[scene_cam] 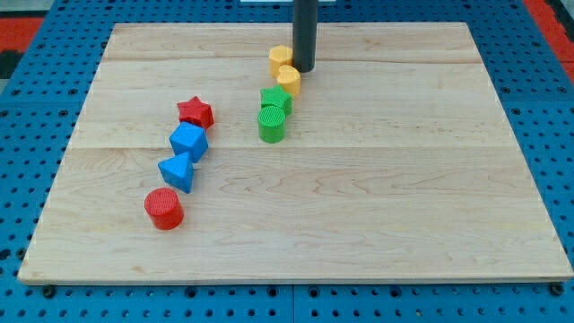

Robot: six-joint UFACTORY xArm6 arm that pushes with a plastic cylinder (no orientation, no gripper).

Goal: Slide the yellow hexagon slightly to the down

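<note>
The yellow hexagon (pixel 280 58) lies near the board's top middle. A second yellow block, heart-shaped, touches it just below. My tip (pixel 304 69) stands right beside both yellow blocks, at their right edge, about level with the gap between them. Below them sit a green block (pixel 276 98) and a green cylinder (pixel 272 124), touching each other.
On the view's left a diagonal row runs down: red star (pixel 195 112), blue block (pixel 188 141), blue block (pixel 178 170), red cylinder (pixel 164 208). All lie on the wooden board (pixel 404 179), which rests on a blue pegboard.
</note>
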